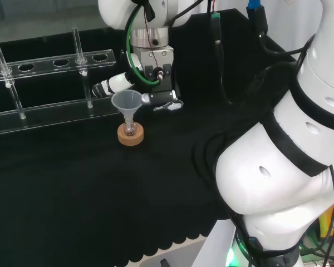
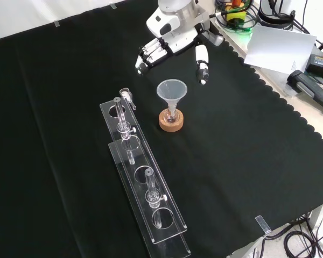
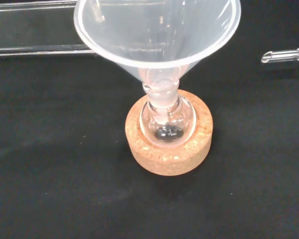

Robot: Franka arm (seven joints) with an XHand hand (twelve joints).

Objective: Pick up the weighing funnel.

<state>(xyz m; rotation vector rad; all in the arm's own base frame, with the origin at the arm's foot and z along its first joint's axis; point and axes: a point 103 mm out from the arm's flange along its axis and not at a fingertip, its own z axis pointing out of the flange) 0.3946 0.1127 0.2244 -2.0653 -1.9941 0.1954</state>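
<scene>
Hand (image 2: 172, 38) hovered near worktop (image 2: 247, 161) arm-side edge, fingers (image 2: 148, 55) apart, empty. Weighing funnel (image 2: 127, 97) lay at rack (image 2: 151, 199) end. Risks: thumb (image 2: 202, 62) clipping tall funnel (image 2: 171, 92), toppling flask (image 3: 167, 119); rack blocking fingers.

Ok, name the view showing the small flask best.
The wrist view: the flask is close, its bulb seated in the cork ring, the stem of the funnel in its neck. Head and front views show it small under the funnel.
</scene>
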